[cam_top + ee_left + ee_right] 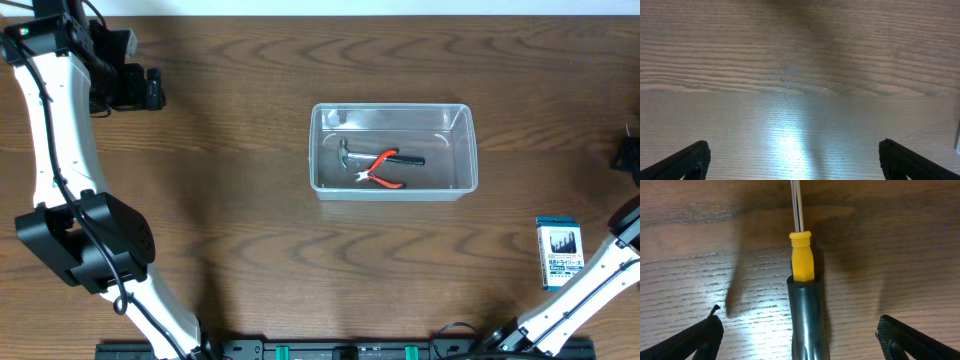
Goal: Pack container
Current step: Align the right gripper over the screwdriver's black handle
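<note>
The clear plastic container [325,150] stands at the middle of the table. Inside it lie a small hammer [346,156] and red-handled pliers [383,168]. My left gripper [152,88] is at the far left back, open and empty over bare wood [795,150]. My right gripper [628,155] is at the right edge, mostly cut off in the overhead view. In the right wrist view it is open [800,325], with a screwdriver [802,260] with a yellow collar and dark handle lying on the table between its fingers. Neither finger touches it.
A small blue-and-white card pack [560,252] lies at the right front of the table. The left arm's links [85,235] reach over the left side. The wooden tabletop [230,200] surrounds the container.
</note>
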Controlling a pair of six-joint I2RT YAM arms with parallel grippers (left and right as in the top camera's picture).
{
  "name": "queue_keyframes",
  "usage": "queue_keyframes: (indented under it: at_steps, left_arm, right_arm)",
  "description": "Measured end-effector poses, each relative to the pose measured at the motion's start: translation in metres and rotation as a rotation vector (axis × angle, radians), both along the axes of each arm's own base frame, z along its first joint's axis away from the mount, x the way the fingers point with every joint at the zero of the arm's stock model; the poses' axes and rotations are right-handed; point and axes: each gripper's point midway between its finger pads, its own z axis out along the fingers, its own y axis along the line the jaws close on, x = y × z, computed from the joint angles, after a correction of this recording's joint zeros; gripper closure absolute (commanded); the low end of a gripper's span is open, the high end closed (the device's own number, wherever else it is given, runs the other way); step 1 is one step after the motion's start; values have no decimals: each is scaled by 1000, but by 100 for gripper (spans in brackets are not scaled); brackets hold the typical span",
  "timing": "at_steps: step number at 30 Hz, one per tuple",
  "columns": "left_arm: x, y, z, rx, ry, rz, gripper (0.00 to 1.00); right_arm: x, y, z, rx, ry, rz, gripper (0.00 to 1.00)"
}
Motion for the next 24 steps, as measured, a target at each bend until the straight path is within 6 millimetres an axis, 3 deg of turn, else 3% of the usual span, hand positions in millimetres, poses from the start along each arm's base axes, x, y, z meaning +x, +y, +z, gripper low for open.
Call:
queue_keyframes:
  at_steps: [24]
  left_arm:
    - [0,0,0,0,0,0,2]
  right_arm:
    - [0,0,0,0,0,0,2]
